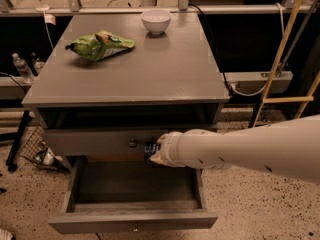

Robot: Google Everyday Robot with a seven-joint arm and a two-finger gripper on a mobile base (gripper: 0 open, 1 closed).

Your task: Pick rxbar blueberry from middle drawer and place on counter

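Note:
The rxbar blueberry (149,148), a small dark blue bar, sits at the tip of my gripper (153,153), lifted above the floor of the open middle drawer (135,222). It hangs just in front of the shut drawer front with the round knob (90,143). My white arm reaches in from the right, and its wrist hides most of the fingers. The gripper is shut on the bar. The drawer floor is bare. The grey counter (150,71) lies above, well over the gripper.
A white bowl (155,20) stands at the back of the counter and a green snack bag (99,45) lies at its back left. A yellow ladder (281,59) stands to the right. A wire basket (34,150) and a bottle (22,67) are on the left.

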